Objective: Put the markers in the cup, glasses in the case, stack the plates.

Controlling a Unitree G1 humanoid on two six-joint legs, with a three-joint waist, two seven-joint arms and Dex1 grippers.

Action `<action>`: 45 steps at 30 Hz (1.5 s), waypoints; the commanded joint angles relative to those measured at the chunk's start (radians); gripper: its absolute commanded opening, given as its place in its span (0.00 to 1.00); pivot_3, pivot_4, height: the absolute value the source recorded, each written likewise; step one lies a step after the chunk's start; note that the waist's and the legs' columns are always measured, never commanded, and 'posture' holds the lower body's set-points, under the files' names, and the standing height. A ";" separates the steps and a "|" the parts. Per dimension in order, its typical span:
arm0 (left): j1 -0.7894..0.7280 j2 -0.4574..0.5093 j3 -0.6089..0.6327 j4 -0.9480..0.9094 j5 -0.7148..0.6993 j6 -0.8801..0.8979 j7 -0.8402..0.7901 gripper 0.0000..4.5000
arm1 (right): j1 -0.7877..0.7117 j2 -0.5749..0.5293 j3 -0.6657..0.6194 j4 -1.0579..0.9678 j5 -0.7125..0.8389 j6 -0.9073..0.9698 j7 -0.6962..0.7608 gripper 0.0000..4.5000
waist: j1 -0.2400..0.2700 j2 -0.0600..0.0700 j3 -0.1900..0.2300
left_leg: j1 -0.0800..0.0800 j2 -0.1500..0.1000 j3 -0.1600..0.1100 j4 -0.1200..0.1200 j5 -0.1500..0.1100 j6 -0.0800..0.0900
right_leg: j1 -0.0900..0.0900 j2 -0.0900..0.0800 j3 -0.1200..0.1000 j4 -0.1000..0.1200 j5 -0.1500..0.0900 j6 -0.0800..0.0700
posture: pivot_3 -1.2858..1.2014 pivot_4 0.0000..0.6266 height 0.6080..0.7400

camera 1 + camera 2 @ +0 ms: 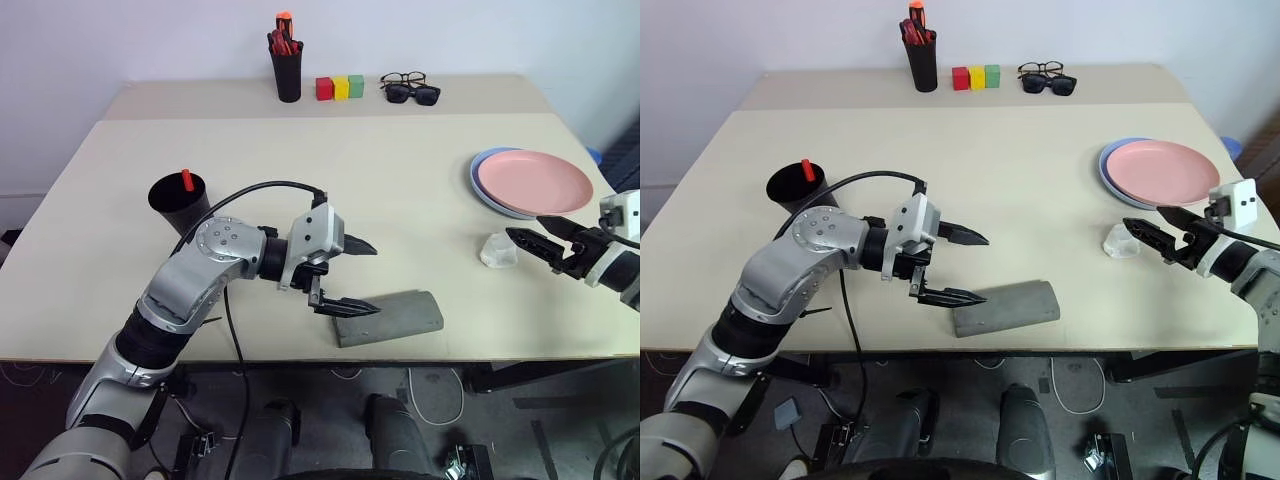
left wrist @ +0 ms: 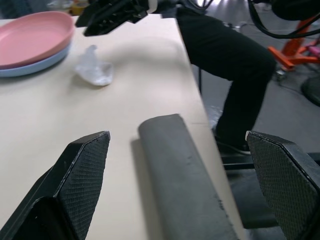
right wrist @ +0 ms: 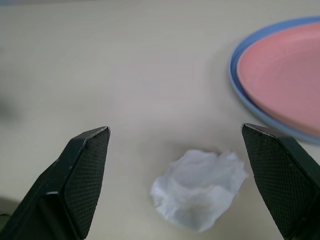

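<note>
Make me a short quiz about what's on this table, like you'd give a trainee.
1. True or false: the pink plate lies on the blue plate.
2. Which is closed: the grey case or the left gripper?
3. What lies on the table just ahead of the open right gripper?
A) crumpled white wad
B) a spoon
C) a toy block

Key: 1 true; 2 the grey case; 3 A.

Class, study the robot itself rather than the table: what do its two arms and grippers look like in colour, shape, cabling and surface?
The left arm has rounded silver-grey shells with black joints and a black cable looping over it to a white wrist block. The left gripper has two black, pointed fingers with fine cross-hatched pads. The right gripper has the same black fingers and a white block at the wrist.
</note>
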 commanded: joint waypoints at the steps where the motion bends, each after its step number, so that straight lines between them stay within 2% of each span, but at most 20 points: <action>1: -0.020 0.010 0.016 -0.023 -0.006 -0.009 -0.003 1.00 | -0.001 0.019 0.008 -0.026 0.012 0.021 -0.024 0.95 | 0.002 0.000 0.000 | 0.000 0.000 0.000 0.000 0.000 0.000 | 0.000 0.000 0.000 0.000 0.001 0.000 | 0.52 0.24 0.99; 8: -0.009 0.034 0.039 -0.064 -0.026 0.020 0.013 1.00 | -0.070 0.073 0.077 0.125 -0.056 -0.075 -0.035 0.95 | 0.004 0.000 0.000 | -0.001 -0.001 0.000 -0.001 0.000 0.000 | -0.001 -0.001 0.000 -0.001 0.002 0.001 | 0.52 0.24 0.99; 13: -0.004 0.053 0.048 -0.083 -0.029 0.035 0.025 1.00 | -0.112 0.070 0.141 0.224 -0.121 -0.147 -0.018 0.95 | 0.004 0.000 0.000 | -0.001 -0.001 0.000 -0.001 0.000 0.000 | -0.001 0.000 0.000 0.000 0.002 0.001 | 0.52 0.24 0.99; 19: -0.008 0.066 0.050 -0.104 -0.033 0.034 0.051 1.00 | -0.096 0.048 0.227 0.285 -0.230 -0.227 0.001 0.95 | 0.003 -0.001 0.000 | -0.001 -0.001 0.000 -0.001 0.000 0.000 | 0.000 0.000 0.000 0.000 0.002 0.001 | 0.52 0.24 0.99; 21: -0.007 0.067 0.050 -0.102 -0.034 0.033 0.054 1.00 | -0.096 0.048 0.228 0.304 -0.244 -0.249 -0.001 0.83 | 0.004 -0.001 0.000 | -0.001 -0.001 0.000 -0.001 0.000 0.000 | 0.000 0.000 0.000 0.000 0.002 0.001 | 0.52 0.24 0.99; 23: -0.006 0.068 0.051 -0.101 -0.035 0.032 0.056 1.00 | -0.094 0.047 0.226 0.317 -0.253 -0.264 0.000 0.66 | 0.004 -0.001 0.000 | 0.000 -0.001 0.000 -0.001 0.000 0.000 | 0.000 0.000 0.000 0.000 0.002 0.001 | 0.52 0.24 0.99; 28: -0.005 0.064 0.049 -0.097 -0.033 0.028 0.055 1.00 | -0.080 0.044 0.206 0.312 -0.265 -0.293 -0.019 0.07 | 0.004 -0.001 0.000 | 0.000 -0.001 -0.001 -0.001 0.000 0.000 | 0.001 0.000 0.000 0.000 0.002 0.001 | 0.52 0.24 0.99; 29: -0.006 0.062 0.048 -0.096 -0.032 0.027 0.055 1.00 | -0.078 0.042 0.203 0.312 -0.269 -0.303 -0.026 0.00 | 0.004 -0.001 0.000 | 0.000 -0.001 -0.001 -0.001 0.000 0.000 | 0.001 0.000 0.000 0.000 0.002 0.001 | 0.52 0.24 0.99; 33: -0.006 0.060 0.047 -0.090 -0.029 0.021 0.053 1.00 | -0.076 0.047 0.145 0.262 -0.221 -0.358 -0.016 0.00 | 0.008 -0.001 0.000 | 0.000 -0.001 -0.001 0.000 0.000 0.000 | 0.001 0.000 0.000 0.000 0.002 0.001 | 0.52 0.24 0.99; 37: -0.005 0.057 0.048 -0.085 -0.028 0.017 0.055 1.00 | -0.199 0.052 0.061 0.272 -0.165 -0.446 -0.050 0.00 | -0.001 0.000 0.000 | -0.001 -0.001 0.000 0.000 0.000 0.000 | 0.001 -0.001 0.000 -0.001 0.002 0.001 | 0.52 0.24 0.99; 39: -0.003 0.055 0.048 -0.083 -0.027 0.016 0.057 1.00 | -0.284 0.034 0.058 0.347 -0.187 -0.513 -0.066 0.00 | -0.012 0.000 0.001 | -0.001 -0.001 0.001 0.000 0.000 0.000 | -0.001 0.000 0.001 0.000 0.003 0.001 | 0.52 0.24 0.99; 45: 0.011 0.048 0.058 -0.085 -0.019 0.019 0.090 1.00 | -0.554 -0.021 0.110 0.736 -0.323 -0.771 -0.158 0.00 | -0.019 -0.001 0.001 | 0.000 0.000 0.000 -0.002 0.000 0.000 | 0.000 0.000 0.001 -0.001 0.002 0.001 | 0.52 0.24 0.99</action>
